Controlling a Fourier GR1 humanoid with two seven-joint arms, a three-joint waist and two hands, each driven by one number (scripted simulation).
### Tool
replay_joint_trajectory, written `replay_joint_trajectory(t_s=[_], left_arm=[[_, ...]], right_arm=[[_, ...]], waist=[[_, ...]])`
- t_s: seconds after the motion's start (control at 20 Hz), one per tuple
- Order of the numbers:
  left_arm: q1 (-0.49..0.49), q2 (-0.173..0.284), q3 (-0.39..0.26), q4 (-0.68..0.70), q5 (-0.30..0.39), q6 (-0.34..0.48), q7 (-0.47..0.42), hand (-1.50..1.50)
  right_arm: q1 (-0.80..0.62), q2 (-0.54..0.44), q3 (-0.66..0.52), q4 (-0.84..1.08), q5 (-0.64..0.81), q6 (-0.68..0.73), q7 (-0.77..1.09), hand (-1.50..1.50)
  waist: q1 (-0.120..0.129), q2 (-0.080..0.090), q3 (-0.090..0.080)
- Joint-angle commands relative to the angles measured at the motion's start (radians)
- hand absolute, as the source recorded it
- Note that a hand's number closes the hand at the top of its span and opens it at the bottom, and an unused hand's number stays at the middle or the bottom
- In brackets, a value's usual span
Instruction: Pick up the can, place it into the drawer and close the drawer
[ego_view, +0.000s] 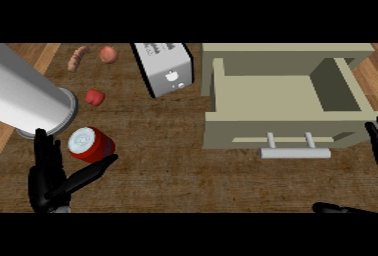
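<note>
The left hand (50, 179) sits at the lower left of the head view, its fingers (43, 150) straight and close together, holding nothing. The thumb angles out to the right. The red can (90, 144) stands on the bench (184, 175) in the gap between fingers and thumb, just off the thumb tip and just right of the fingertips. Whether anything touches it cannot be told. A large grey cylinder (33, 102) stands upright just beyond the fingertips. Further beyond lie a small red item (94, 97), a sausage (77, 58) and a pinkish round item (108, 54). A toaster (166, 67) stands further right. The drawer (284, 107) is pulled open, well apart from the fingers, its handle (294, 151) towards the viewer. Only bits of the right hand (336, 207) show at the lower right edge; its fingers' state cannot be told.
</note>
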Motion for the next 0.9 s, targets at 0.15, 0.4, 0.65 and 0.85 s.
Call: replay_joint_trajectory(t_s=[0.15,0.4,0.65,0.85], left_arm=[[-0.041,-0.004,-0.014,0.187,0.088,0.082,-0.162,-1.50],[-0.053,0.012,0.078,0.277,0.125,-0.007,-0.201,-1.50],[-0.089,0.023,0.153,0.478,0.192,-0.076,-0.364,-1.50],[-0.202,-0.002,0.152,0.691,0.240,-0.033,-0.503,-1.50]], right_arm=[[-0.057,-0.008,-0.018,-0.066,0.001,-0.020,0.108,-1.50],[0.046,-0.037,-0.127,-0.062,-0.116,0.092,0.032,-1.50],[-0.001,-0.023,-0.107,-0.082,-0.069,0.054,0.090,-1.50],[-0.027,0.014,-0.065,-0.050,-0.008,0.032,0.063,-1.50]], waist=[[0.001,0.000,0.000],[-0.002,0.000,0.000],[0.000,0.000,0.000],[-0.002,0.002,-0.001]])
